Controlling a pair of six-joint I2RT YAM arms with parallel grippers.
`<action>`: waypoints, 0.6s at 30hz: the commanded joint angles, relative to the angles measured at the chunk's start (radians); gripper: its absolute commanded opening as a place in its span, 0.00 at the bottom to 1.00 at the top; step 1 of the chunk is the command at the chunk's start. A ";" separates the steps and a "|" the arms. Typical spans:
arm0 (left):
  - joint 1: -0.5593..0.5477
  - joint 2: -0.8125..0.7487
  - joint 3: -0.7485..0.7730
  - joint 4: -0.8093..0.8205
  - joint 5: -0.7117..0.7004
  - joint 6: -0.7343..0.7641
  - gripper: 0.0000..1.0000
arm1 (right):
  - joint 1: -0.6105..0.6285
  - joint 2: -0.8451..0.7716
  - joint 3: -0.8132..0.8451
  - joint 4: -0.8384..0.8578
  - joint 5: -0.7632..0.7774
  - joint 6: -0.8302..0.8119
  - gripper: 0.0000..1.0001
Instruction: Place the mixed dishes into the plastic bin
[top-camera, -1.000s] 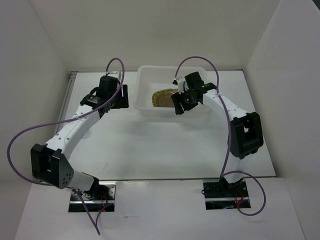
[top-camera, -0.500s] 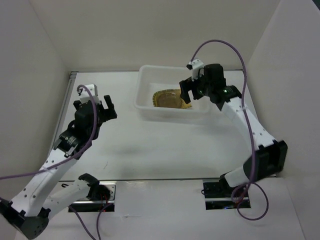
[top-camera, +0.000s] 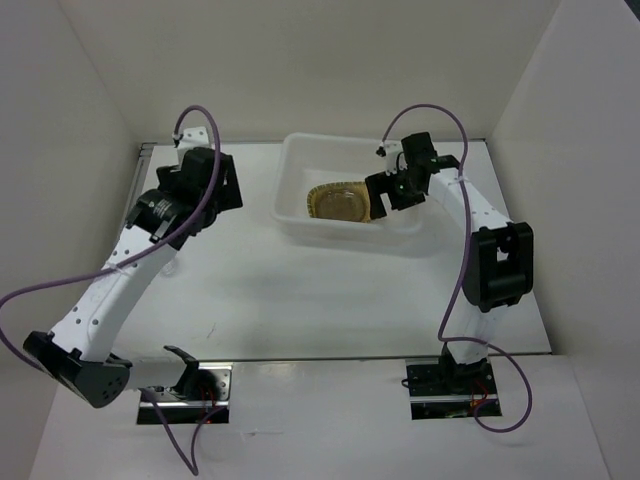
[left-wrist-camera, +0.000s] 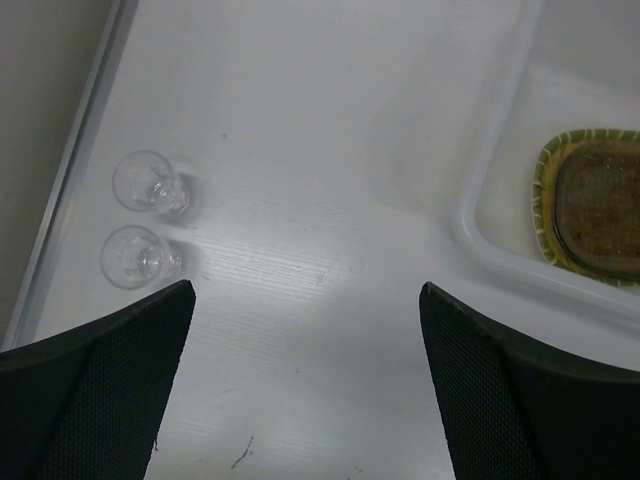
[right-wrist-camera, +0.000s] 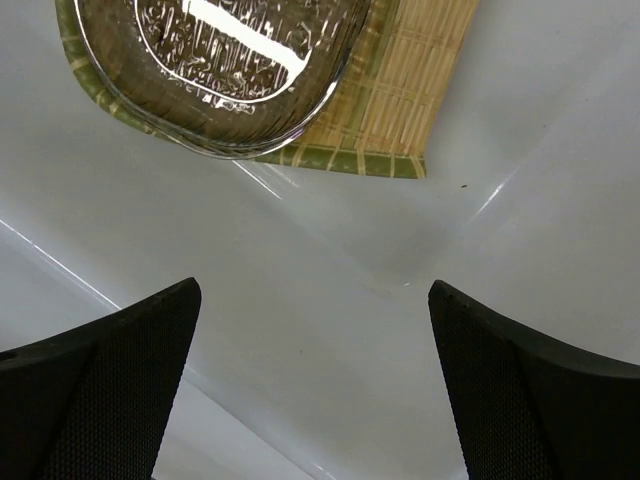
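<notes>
Boxed in by plain white walls on three sides. Below, a smooth white worktop (top-camera: 320, 290), faintly scuffed, with a metal rail (left-wrist-camera: 85, 150) along the edge well left of the plastic bin (left-wrist-camera: 485, 150). Big translucent tub, rolled rim, parked at the far middle.

Right claw (right-wrist-camera: 315, 290) hanging over the bin's inside, spread wide, gripping nothing. Left claw (left-wrist-camera: 305, 290) over the worktop near the bin's left wall, likewise spread wide and bare.

Already in the bin: the tan-yellow bamboo mat, flat on the floor, with a smoky-grey dish (right-wrist-camera: 220, 60) stacked on it. One dish or two nested, impossible to tell.

And now the leftovers: two tiny clear cups (left-wrist-camera: 150, 182) (left-wrist-camera: 135, 257), upright on the worktop, well left of the bin, close by the rail, just beside each other in a row roughly parallel to the bin's left wall. Beyond the left claw on the side away from the bin, so by this reckoning a left-arm job. Round, no long axis to square up to, but probably a tight squeeze slipping a finger between the pair.
</notes>
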 joint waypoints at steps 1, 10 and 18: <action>0.096 0.043 0.032 -0.113 -0.022 -0.066 0.99 | 0.007 -0.041 0.110 0.007 0.064 0.031 0.99; 0.350 0.135 -0.114 -0.015 0.171 -0.082 0.83 | -0.003 -0.006 0.267 -0.006 0.030 0.062 0.95; 0.574 0.298 -0.169 0.039 0.410 -0.137 0.75 | -0.105 -0.158 0.207 0.046 0.079 -0.024 0.95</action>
